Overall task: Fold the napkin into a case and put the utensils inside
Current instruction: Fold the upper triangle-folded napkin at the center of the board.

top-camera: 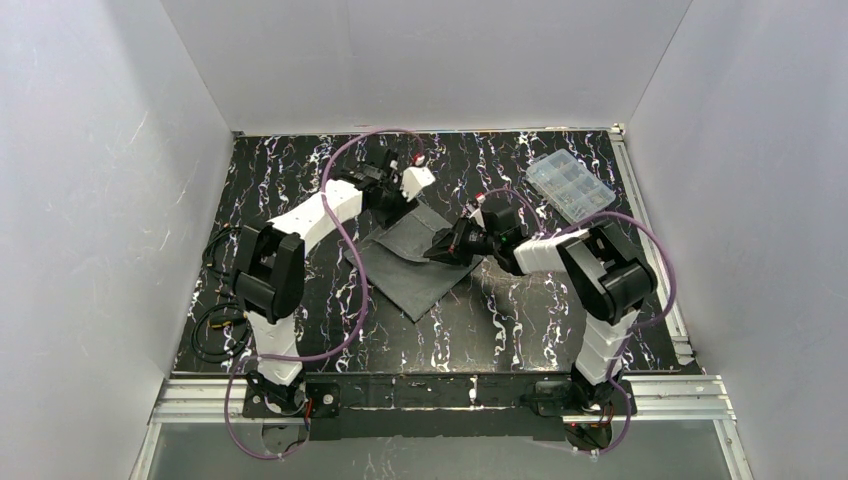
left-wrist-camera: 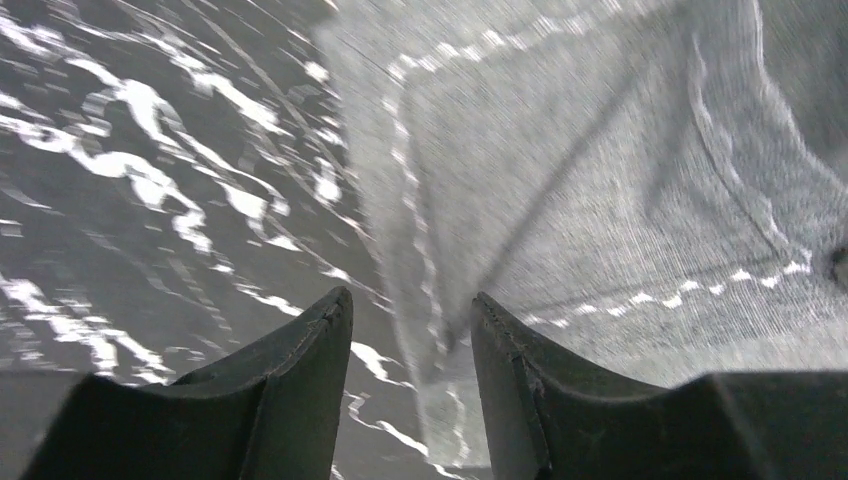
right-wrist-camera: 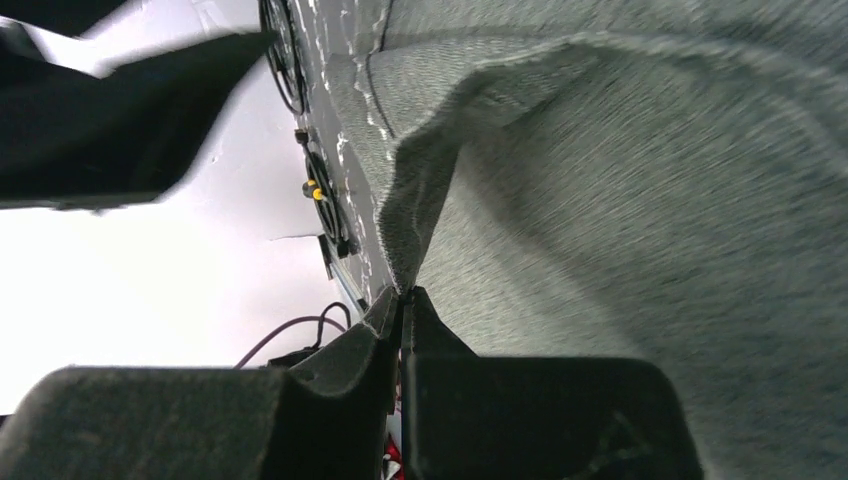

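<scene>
We found the left gripper (left-wrist-camera: 410,318) with its two dark fingers (left-wrist-camera: 300,372) standing apart, a plain gap between them and nothing clasped. Through that gap we looked down on the stitched border of the napkin (left-wrist-camera: 600,180), which lay flat on the black marbled table (left-wrist-camera: 130,250). One finger was over bare table and the other over cloth. The right gripper (right-wrist-camera: 402,298) had its fingertips pressed together on a raised fold at the napkin's edge, and the grey cloth climbed from the tips in a narrow ridge before spreading wide. From above, we saw the napkin in the middle of the table, between the two arms. It was a dark four-sided shape with one corner pointing toward the arm bases. The left arm reached to its far corner, and the right arm met its right side, where the cloth was lifted off the surface. A clear compartment box (top-camera: 570,187) sat at the far right of the table, well apart from the cloth. Black cables (top-camera: 215,325) lay coiled at the table's left edge beside the left arm.
</scene>
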`<move>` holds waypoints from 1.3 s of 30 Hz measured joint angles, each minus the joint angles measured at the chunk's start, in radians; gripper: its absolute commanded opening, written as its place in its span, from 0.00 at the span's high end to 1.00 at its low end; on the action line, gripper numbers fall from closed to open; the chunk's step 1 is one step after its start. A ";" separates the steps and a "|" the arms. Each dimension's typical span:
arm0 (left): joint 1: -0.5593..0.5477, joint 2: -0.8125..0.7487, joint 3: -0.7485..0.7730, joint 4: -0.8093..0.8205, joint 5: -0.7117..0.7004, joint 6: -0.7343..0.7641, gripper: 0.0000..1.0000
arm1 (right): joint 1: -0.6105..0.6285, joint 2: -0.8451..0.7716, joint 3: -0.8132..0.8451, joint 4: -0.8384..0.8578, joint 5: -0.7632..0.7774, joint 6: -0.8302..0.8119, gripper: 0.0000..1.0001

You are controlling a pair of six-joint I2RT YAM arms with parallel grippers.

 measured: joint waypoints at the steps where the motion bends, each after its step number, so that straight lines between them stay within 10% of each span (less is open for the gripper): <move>1: 0.005 -0.007 -0.025 -0.023 0.024 0.002 0.55 | 0.009 -0.021 0.000 -0.021 0.010 -0.002 0.90; 15: 0.087 -0.232 -0.188 -0.152 0.238 0.064 0.55 | 0.192 -0.185 -0.069 -0.222 0.241 0.067 0.90; 39: 0.084 -0.267 -0.397 -0.139 0.172 0.119 0.56 | 0.345 -0.226 -0.108 -0.310 0.403 0.134 0.85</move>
